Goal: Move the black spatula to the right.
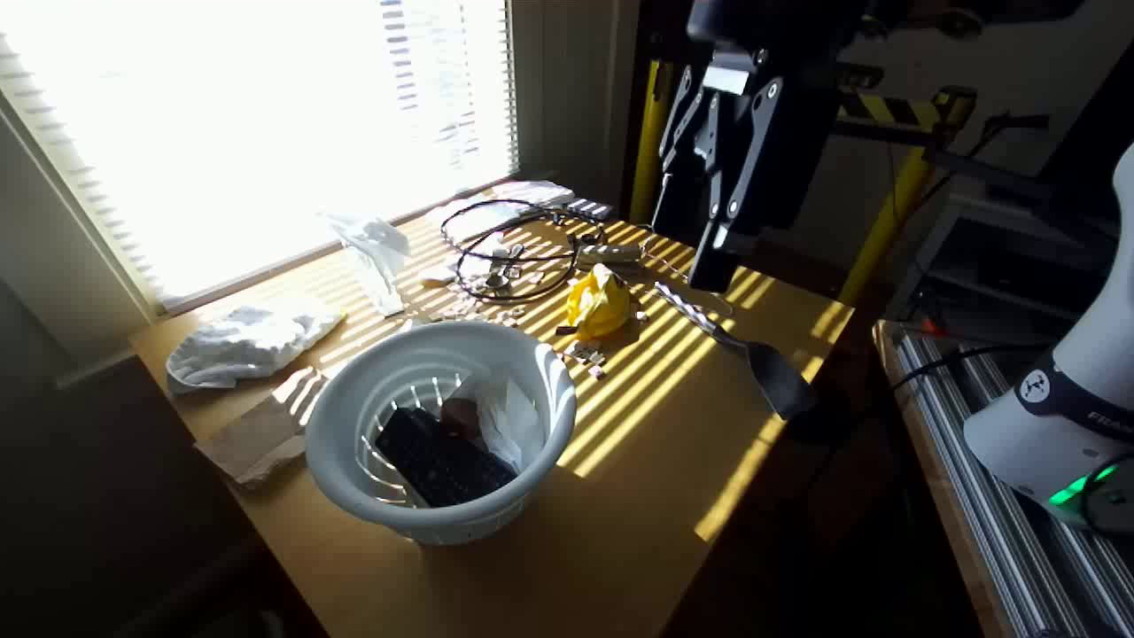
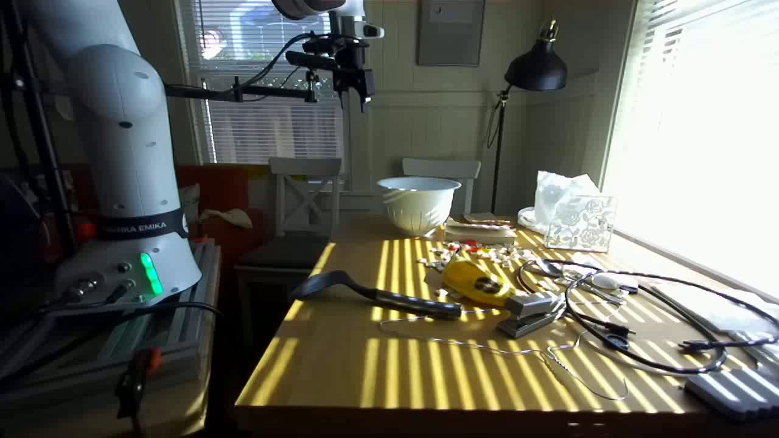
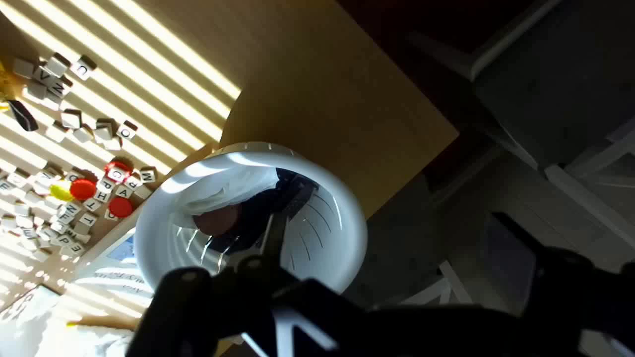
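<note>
Jaws hang spread and empty, upper center in an exterior view; the spatula (image 2: 386, 297) lies ungrasped on the desk (image 2: 328, 374), its rightward move apparently unmade.

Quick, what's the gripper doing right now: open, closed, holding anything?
Gripper: open, jaws wide apart in the wrist view, holding nothing; the black spatula lies on the table.
</note>
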Robot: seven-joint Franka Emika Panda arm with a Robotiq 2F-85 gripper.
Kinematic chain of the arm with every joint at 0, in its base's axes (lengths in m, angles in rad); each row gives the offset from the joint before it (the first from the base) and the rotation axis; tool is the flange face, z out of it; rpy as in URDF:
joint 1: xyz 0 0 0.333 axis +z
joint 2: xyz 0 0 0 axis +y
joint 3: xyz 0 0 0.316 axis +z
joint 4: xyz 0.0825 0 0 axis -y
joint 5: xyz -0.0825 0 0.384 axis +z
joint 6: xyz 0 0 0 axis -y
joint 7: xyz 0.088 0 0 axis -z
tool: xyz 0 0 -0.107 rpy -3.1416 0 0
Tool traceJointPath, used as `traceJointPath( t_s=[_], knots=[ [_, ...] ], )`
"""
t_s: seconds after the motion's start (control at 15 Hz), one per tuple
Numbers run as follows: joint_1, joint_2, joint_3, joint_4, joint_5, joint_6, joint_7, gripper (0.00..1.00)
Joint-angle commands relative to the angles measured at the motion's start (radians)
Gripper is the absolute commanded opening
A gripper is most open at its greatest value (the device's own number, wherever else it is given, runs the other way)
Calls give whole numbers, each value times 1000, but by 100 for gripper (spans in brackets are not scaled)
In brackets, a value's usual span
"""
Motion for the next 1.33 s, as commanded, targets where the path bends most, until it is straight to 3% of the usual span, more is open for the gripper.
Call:
traceJointPath(
  t_s=[0.0, 0.4, 0.93, 1.0, 1.27],
  knots=[
    [-9, 0, 9, 2, 3, -3, -2, 100],
    [-96, -80, -56, -144, 42, 54, 129, 100],
    [-270, -225, -199, -583, 73, 247, 175, 100],
    [-300, -118, -223, -471, 59, 223, 187, 100],
    [-382, -92, -325, -500, 104, 256, 178, 100]
  ],
)
